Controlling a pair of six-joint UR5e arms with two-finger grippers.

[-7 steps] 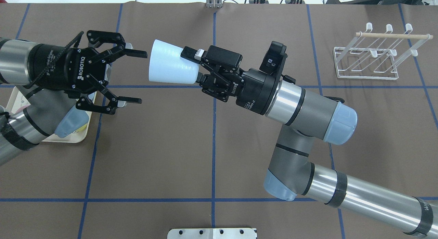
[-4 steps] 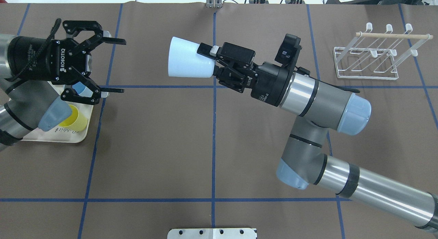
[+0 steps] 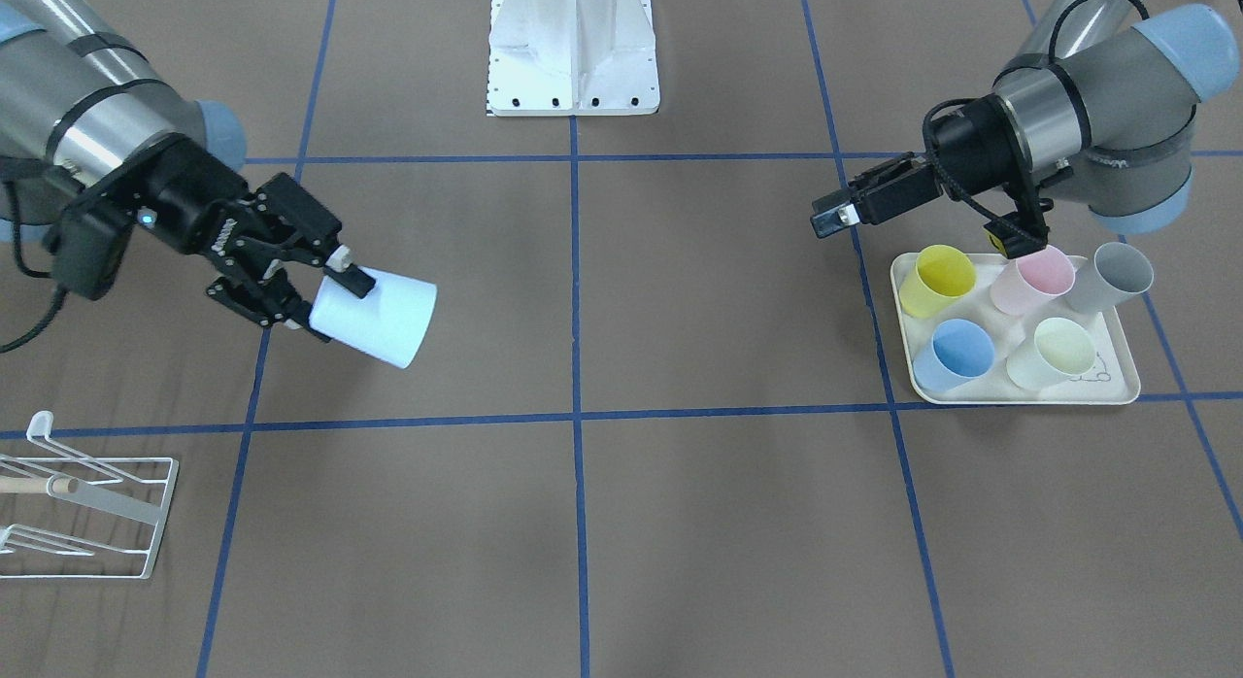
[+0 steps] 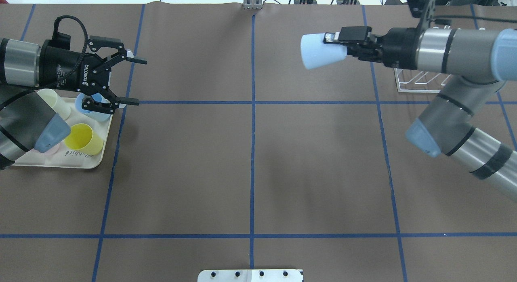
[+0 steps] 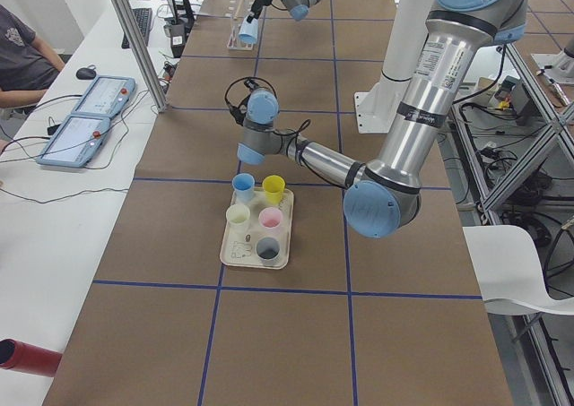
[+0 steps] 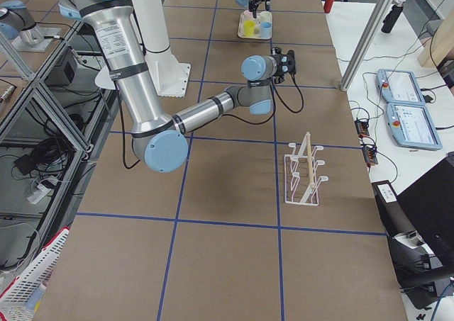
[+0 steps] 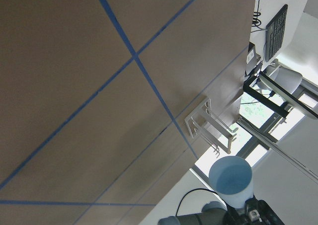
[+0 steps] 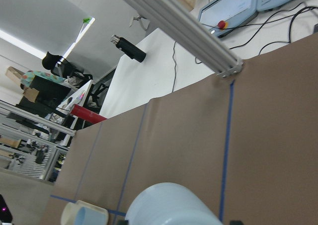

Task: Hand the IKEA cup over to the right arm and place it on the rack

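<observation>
My right gripper (image 4: 337,47) is shut on the base of the pale blue-white IKEA cup (image 4: 321,51) and holds it on its side above the table, mouth facing left. The same gripper (image 3: 328,304) and cup (image 3: 375,319) show in the front view, and the cup fills the bottom of the right wrist view (image 8: 174,205). The white wire rack (image 4: 416,82) lies just right of the cup, mostly hidden under my right arm. It shows whole in the right side view (image 6: 303,172). My left gripper (image 4: 139,81) is open and empty at the tray's edge.
A cream tray (image 3: 1020,394) at the robot's left holds several coloured cups, among them a yellow one (image 4: 85,138) and a blue one (image 3: 957,353). The robot's white base plate (image 3: 573,47) stands at the near middle edge. Blue tape lines grid the brown table.
My right arm has swung right and back with the cup, from mid-table to beside the rack. My left arm has pulled back left over the tray, its gripper still open.
</observation>
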